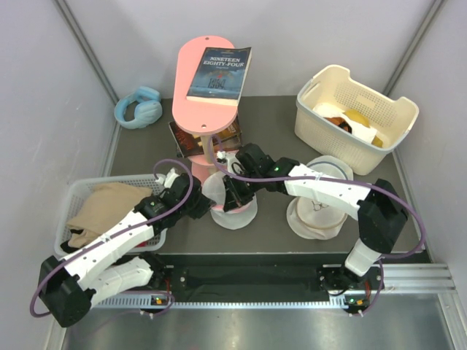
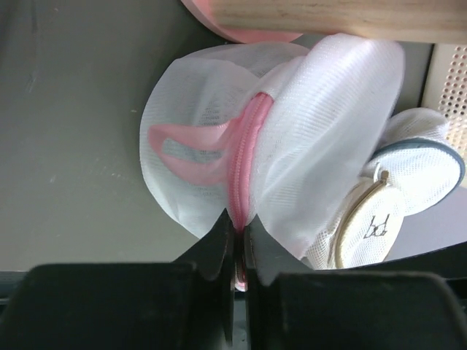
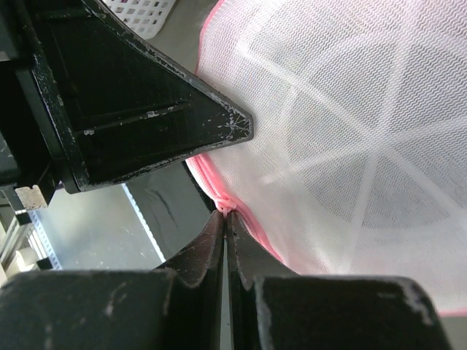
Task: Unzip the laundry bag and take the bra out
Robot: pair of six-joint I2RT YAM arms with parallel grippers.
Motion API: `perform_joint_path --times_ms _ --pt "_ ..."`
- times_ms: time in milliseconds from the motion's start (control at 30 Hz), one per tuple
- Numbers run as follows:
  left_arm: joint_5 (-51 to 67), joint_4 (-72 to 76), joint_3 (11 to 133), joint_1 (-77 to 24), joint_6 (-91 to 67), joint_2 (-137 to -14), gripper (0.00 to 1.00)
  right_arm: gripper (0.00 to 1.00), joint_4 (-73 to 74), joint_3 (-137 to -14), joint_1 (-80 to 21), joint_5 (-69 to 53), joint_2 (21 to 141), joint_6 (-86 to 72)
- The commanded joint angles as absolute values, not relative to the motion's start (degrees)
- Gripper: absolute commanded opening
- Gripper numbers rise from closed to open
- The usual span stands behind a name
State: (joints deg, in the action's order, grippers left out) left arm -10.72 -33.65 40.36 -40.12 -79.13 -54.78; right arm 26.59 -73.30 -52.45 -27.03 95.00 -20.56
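Note:
The laundry bag (image 1: 233, 209), white mesh with pink trim, sits in the middle of the table below the pink stool. In the left wrist view the bag (image 2: 204, 117) is squashed, and its pink zipper band (image 2: 244, 157) runs down into my left gripper (image 2: 239, 235), which is shut on the band. My right gripper (image 3: 226, 216) is shut on the pink zipper pull (image 3: 225, 205) at the bag's rim (image 3: 255, 230). Both grippers meet at the bag in the top view, left gripper (image 1: 198, 200) and right gripper (image 1: 237, 195). The bra is not visible.
A second white mesh bag with a beige rim (image 1: 318, 208) lies just right of the laundry bag. A pink stool with a book (image 1: 211, 76) stands behind. A tray with beige cloth (image 1: 109, 205) is at the left, a white basket (image 1: 356, 117) at the back right, and blue headphones (image 1: 139, 108) at the back left.

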Motion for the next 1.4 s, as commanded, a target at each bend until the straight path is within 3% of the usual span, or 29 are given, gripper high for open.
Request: perform_joint_path --times_ms 0,1067,1100,1133,1200,1233,1367 --pt "-12.0 -33.5 40.2 -39.9 -80.5 -54.1 0.01 0.0 25.5 -73.9 -52.9 -26.2 93.1 -19.4" --pt "-18.8 -42.8 40.2 -39.2 -77.8 -49.5 0.01 0.0 27.3 -67.1 -47.8 -26.0 88.2 -19.9" --pt "-18.9 -43.8 40.7 -39.2 -77.2 -49.9 0.07 0.0 27.1 -66.8 -47.9 -26.3 88.1 -20.0" --pt "-18.8 -45.2 41.3 -39.3 -76.9 -50.2 0.23 0.0 27.0 -66.8 -47.9 -26.6 88.0 -20.1" --pt "-18.2 -46.8 43.3 -39.2 -75.8 -50.2 0.42 0.0 26.9 -67.1 -48.1 -26.8 88.2 -20.2" --pt "-17.9 -48.3 43.9 -39.3 -75.5 -50.2 0.59 0.0 26.9 -67.4 -48.3 -27.0 88.2 -20.3" --pt "-16.8 -51.9 47.5 -39.3 -75.1 -50.4 0.7 0.0 25.9 -69.5 -49.4 -27.7 90.4 -21.6"
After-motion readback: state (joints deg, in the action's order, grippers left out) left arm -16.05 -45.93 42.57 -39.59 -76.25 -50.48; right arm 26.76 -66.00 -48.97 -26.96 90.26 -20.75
